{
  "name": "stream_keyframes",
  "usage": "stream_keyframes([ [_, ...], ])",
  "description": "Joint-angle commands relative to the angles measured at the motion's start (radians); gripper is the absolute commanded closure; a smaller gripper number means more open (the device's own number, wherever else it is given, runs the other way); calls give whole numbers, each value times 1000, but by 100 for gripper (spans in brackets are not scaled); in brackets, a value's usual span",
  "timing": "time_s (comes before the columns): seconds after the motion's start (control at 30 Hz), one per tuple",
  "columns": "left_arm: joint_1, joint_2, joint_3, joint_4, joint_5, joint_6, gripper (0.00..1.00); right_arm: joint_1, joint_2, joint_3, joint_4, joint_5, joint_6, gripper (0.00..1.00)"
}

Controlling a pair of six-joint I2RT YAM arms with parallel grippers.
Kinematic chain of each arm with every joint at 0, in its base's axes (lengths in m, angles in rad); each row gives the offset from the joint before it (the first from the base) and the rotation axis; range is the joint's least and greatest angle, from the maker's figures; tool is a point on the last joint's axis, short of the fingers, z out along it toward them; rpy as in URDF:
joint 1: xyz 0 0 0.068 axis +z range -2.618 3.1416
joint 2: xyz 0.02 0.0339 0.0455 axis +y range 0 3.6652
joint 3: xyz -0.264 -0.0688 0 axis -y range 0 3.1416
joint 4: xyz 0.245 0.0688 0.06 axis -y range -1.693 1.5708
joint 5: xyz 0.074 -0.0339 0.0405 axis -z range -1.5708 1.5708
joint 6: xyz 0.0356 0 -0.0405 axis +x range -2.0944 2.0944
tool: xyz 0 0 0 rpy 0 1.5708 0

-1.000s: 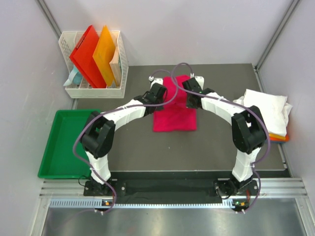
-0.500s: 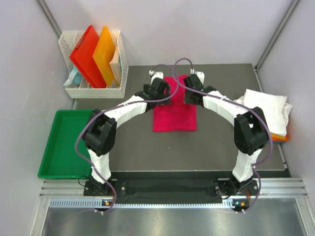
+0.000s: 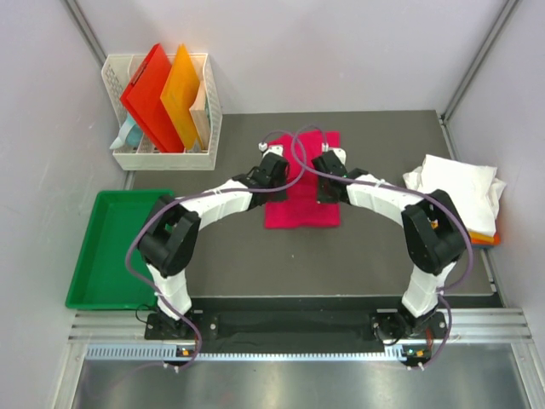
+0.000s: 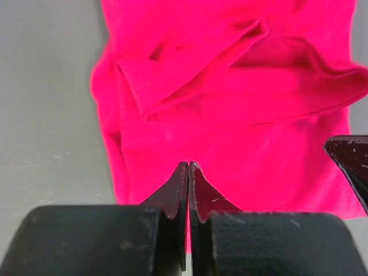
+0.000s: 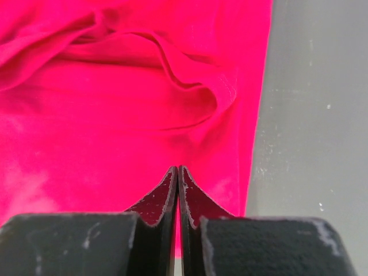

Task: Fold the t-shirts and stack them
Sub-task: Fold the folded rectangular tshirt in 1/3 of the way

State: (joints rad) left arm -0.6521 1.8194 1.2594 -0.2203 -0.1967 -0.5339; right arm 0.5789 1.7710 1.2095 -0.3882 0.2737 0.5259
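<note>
The left fingers are pressed flat together with nothing visible between them, their tips low over the pink t-shirt, just inside its left edge. The right fingers are closed the same way, empty as far as their own camera shows, near the shirt's right edge. From above, both arms reach in side by side across the middle of the shirt. It lies as a long folded rectangle at the centre of the dark counter, towards the back. Beyond the fingertips the cloth is rumpled, with a loose ridge and a turned hem standing up from the flat layers. It looks light, limp and thin, so it should sag and slide over itself rather than hold a crease. The best hold is probably a pinch through all layers at an edge or corner, one on each side, lifted evenly so the fold stays square. A grip on the top layer alone would likely peel it open. Well apart, at the right edge of the counter, a pile of white t-shirts sits on a strip of orange cloth. To the left are a green tray and a white basket holding upright folders.
</note>
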Motion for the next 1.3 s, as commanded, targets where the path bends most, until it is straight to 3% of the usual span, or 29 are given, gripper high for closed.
stream_keyframes([
  [0.0,0,55,12,58,65,-26,100,3,50,44,48,5,16,100],
  [0.27,0,133,2,64,109,-71,100,-22,235,223,15,15,-6,100],
  [0.8,0,138,-25,49,89,-41,100,-145,522,675,-84,-14,-21,100],
  [0.9,-1,133,-29,33,66,-40,100,-151,497,694,-97,-1,-30,100],
  [0.97,0,88,-46,58,54,-41,100,-143,421,597,-29,-1,-41,100],
  [1.0,0,63,-78,77,49,-43,96,-139,331,558,0,1,-41,100],
  [1.07,0,-16,-122,133,34,-34,83,-133,239,446,52,-4,-40,86],
  [1.13,0,-63,-143,151,17,-28,53,-128,110,376,71,-10,-32,70],
  [1.23,0,-141,-176,160,5,-28,25,-119,-33,234,60,-10,-14,50],
  [1.27,0,-169,-193,159,3,-34,22,-113,-62,163,57,-16,-7,48],
])
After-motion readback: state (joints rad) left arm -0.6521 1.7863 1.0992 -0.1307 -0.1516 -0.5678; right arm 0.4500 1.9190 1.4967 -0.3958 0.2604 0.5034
